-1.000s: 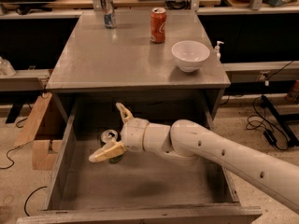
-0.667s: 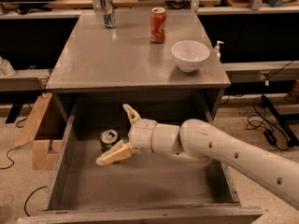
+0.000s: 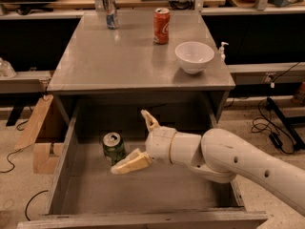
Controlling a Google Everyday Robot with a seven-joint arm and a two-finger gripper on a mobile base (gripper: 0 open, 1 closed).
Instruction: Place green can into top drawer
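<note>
The green can [image 3: 113, 148] stands upright on the worn bottom of the open top drawer [image 3: 66, 175], toward its back left. My gripper [image 3: 138, 140] is inside the drawer just right of the can, open, with one tan finger [image 3: 131, 163] low beside the can's base and the other [image 3: 149, 119] raised behind. The fingers do not hold the can. My white arm reaches in from the lower right.
On the grey table [image 3: 119, 61] stand an orange-red can [image 3: 161, 25], a silver-blue slim can [image 3: 110, 11] and a white bowl [image 3: 194, 57]. A small pump bottle [image 3: 222, 50] sits at the table's right edge. Cardboard [image 3: 40, 132] leans at the left; cables lie on the floor at right.
My gripper has drawn back to the right, off the green can. The can now stands free and mostly in view in the drawer.
</note>
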